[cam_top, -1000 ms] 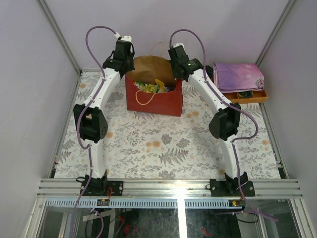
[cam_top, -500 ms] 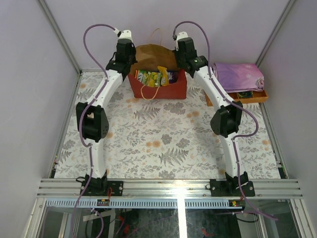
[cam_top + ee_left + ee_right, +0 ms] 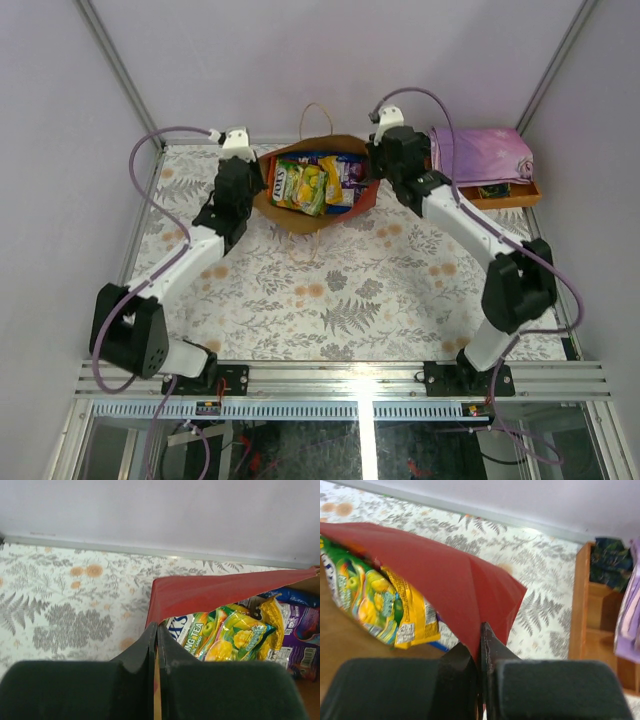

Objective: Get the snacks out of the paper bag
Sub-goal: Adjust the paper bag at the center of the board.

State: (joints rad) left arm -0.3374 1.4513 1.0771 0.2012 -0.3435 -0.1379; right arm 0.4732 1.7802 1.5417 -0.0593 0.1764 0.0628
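The red paper bag (image 3: 366, 192) stands near the back of the table, its brown inside facing up. Snacks (image 3: 303, 187) lie inside it: a yellow-green Fox's candy bag (image 3: 227, 635), purple and blue packets beside it. My left gripper (image 3: 255, 180) is shut on the bag's left rim (image 3: 200, 592). My right gripper (image 3: 375, 170) is shut on the bag's right rim (image 3: 465, 585). The yellow-green packets also show in the right wrist view (image 3: 375, 600). A string handle (image 3: 316, 115) sticks out behind the bag.
A brown wooden tray (image 3: 500, 195) stands at the back right with a folded purple cloth (image 3: 480, 152) on it; the tray also shows in the right wrist view (image 3: 592, 625). The table has a floral cover (image 3: 330, 290). Walls close in at the back and both sides.
Both arms have swung lower and outward. The bag has had its mouth spread wide, and the packets now lie exposed.
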